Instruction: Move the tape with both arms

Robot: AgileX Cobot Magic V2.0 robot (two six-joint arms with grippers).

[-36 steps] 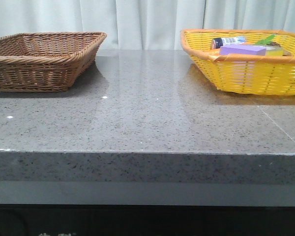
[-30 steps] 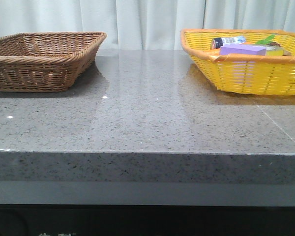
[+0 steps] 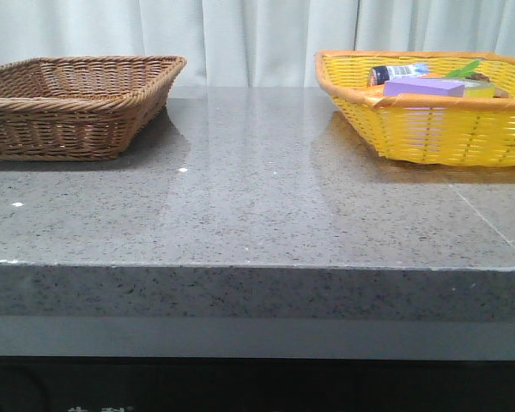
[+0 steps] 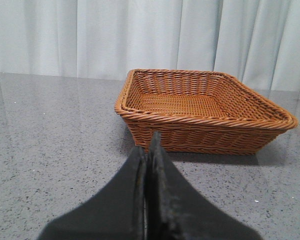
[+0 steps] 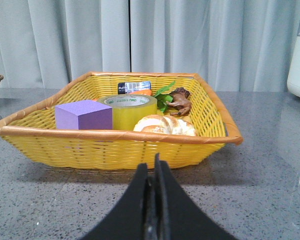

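The tape, a translucent yellow roll with a white green-printed core, lies inside the yellow basket behind a purple block. In the front view only a sliver of the tape shows behind the purple block. My right gripper is shut and empty, low over the table in front of the yellow basket. My left gripper is shut and empty, in front of the brown wicker basket. Neither arm shows in the front view.
The yellow basket also holds a dark bottle, a bread roll, a brown figure and green leaves. The brown basket stands at the back left. The grey stone table lies between them.
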